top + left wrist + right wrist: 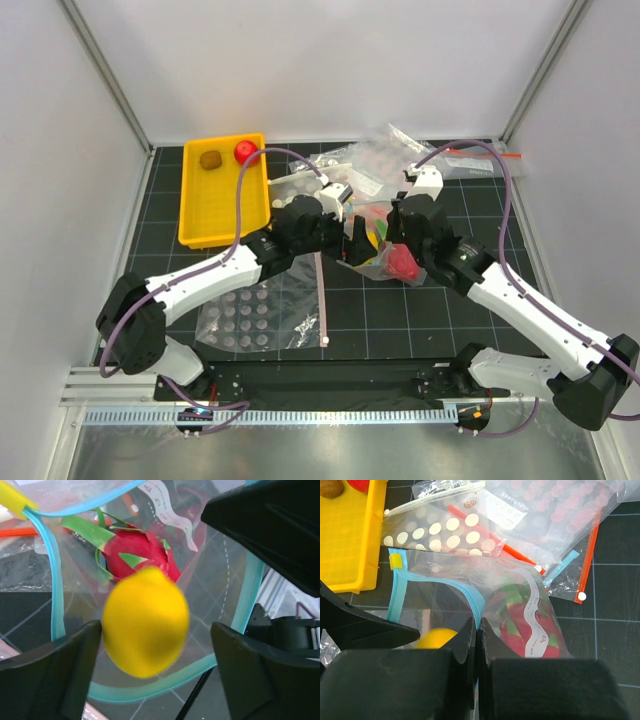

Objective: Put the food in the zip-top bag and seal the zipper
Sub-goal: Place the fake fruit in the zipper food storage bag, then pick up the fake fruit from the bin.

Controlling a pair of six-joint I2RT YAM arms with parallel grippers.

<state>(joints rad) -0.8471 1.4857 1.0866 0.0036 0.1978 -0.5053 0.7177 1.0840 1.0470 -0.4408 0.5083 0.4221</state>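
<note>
The clear zip-top bag (385, 258) is held up at mid-table, its light-blue zipper (55, 605) curved wide open. The pink-red fruit with green leaves (137, 555) lies inside it. The yellow lemon (145, 622) is blurred between my left gripper's (157, 670) open fingers, over the bag's mouth, with a gap on its right side. My right gripper (477, 630) is shut on the zipper edge (470, 592) and holds that side up. The brown kiwi (210, 159) and the red ball (245, 150) sit in the yellow tray (222, 215).
A white-dotted bag (440, 530) and bags with red-orange strips (590, 555) lie piled behind the clear bag. Another dotted bag (262, 312) lies flat on the near left of the black mat. The tray stands at the far left.
</note>
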